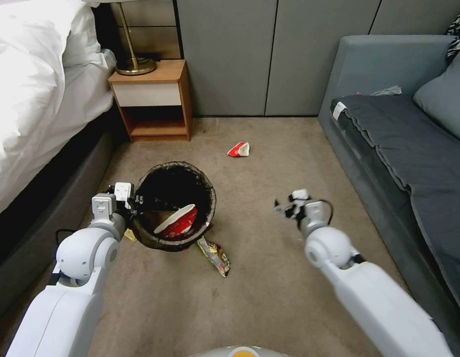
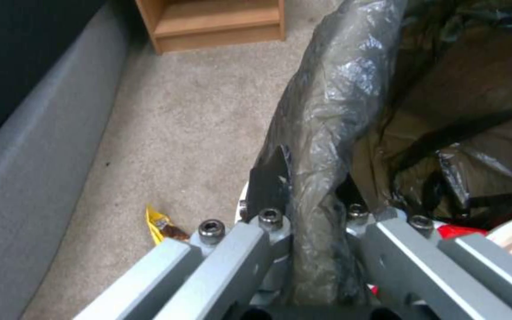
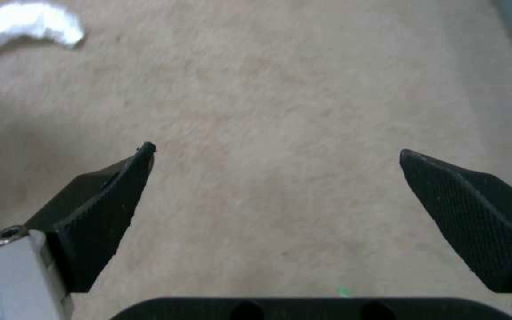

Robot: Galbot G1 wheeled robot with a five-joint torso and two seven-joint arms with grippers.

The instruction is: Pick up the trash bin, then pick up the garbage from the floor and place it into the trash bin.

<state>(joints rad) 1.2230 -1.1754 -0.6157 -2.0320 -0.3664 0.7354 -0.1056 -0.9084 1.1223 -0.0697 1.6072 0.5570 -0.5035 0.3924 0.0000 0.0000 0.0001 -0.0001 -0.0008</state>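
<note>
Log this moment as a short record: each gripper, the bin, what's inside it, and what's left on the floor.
left gripper: jaws shut on the trash bin rim
right gripper: jaws open, empty, above bare floor
bin contents: red-and-white cup
litter on floor: crushed cup near the nightstand; snack wrapper beside the bin; yellow wrapper

Head view: illumination is even and moderately bright. The white bedding [image 1: 31, 74] is overexposed, with fold detail lost in glare toward the picture's left edge. Straight lines bow near the borders (wide-angle distortion). The inside of the trash bin [image 1: 175, 203] is dark, and a soft shadow lies under it on the floor [image 1: 269, 277]. Left wrist view: the near metal linkage is blurred; the bag film carries small specular highlights. Right wrist view: soft focus throughout, the carpet texture smeared.
</note>
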